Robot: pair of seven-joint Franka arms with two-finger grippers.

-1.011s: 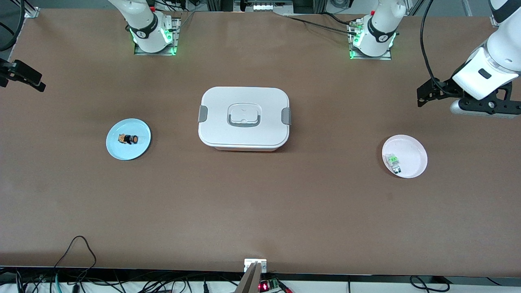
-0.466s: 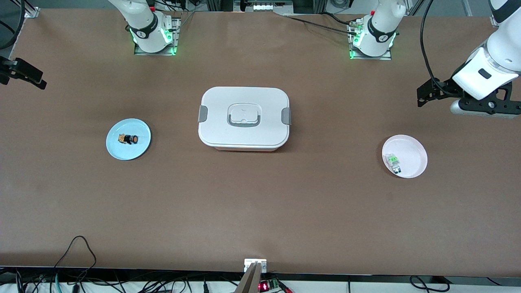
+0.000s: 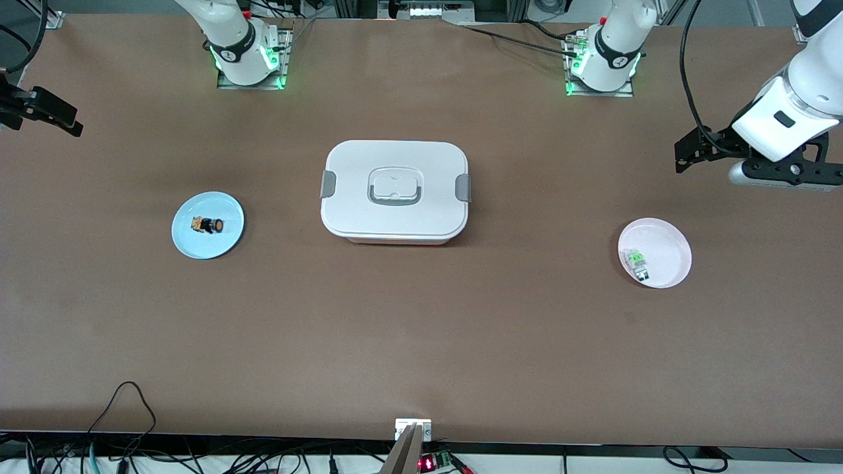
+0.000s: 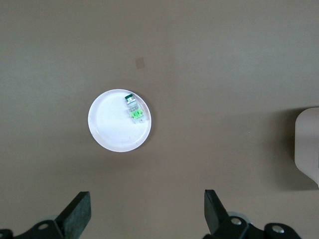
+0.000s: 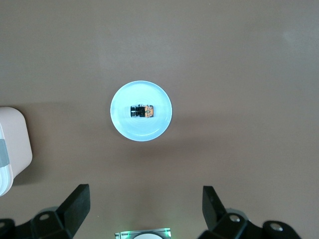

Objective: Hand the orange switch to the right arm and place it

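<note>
Well, we saw the orange switch (image 3: 207, 225) lying on its side on a small blue plate (image 3: 227, 240), toward the right arm's end of the table (image 3: 421, 342). On that plate it sat a little toward nine o'clock from the middle, with one end pointing to three o'clock in the front view. Nothing was touching it. The right gripper (image 5: 144, 209) hung high up in the air near the edge of the table at the right arm's end, and its two fingers (image 5: 75, 206) were spread wide apart with nothing between them. In the right wrist view the blue plate and the switch showed straight down between those fingers. The left gripper (image 4: 147, 214) hung high over the left arm's end of the table, and its fingers (image 4: 77, 214) were spread wide too, holding nothing. Under it we saw a pink plate (image 3: 672, 240) with a small clear-and-green part (image 3: 637, 261) lying on it, near the plate's edge at about eight o'clock. A white box (image 3: 394, 191) with a lid, grey clips and a handle sat in the middle of the table, between the two plates and well apart from both.
</note>
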